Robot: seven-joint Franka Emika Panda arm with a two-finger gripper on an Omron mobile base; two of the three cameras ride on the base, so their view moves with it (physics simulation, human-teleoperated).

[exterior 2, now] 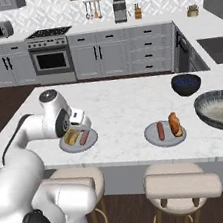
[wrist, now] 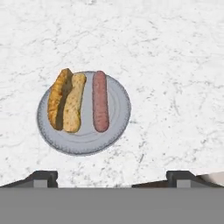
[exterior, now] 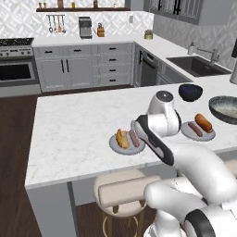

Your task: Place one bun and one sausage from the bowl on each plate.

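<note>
My gripper (wrist: pixel 112 177) hangs wide open and empty above the left plate (wrist: pixel 116 105), which has its bun (wrist: pixel 66 105) and sausage (wrist: pixel 100 101), the right plate (exterior 2: pixel 152 136) looks full too, so I think I just lift away.

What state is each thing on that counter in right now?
Near plate: holds one bun and one sausage.
Far plate: holds a bun and a sausage.
Grey bowl: empty.
Blue bowl: upright.
Gripper: open, holding nothing.
</note>
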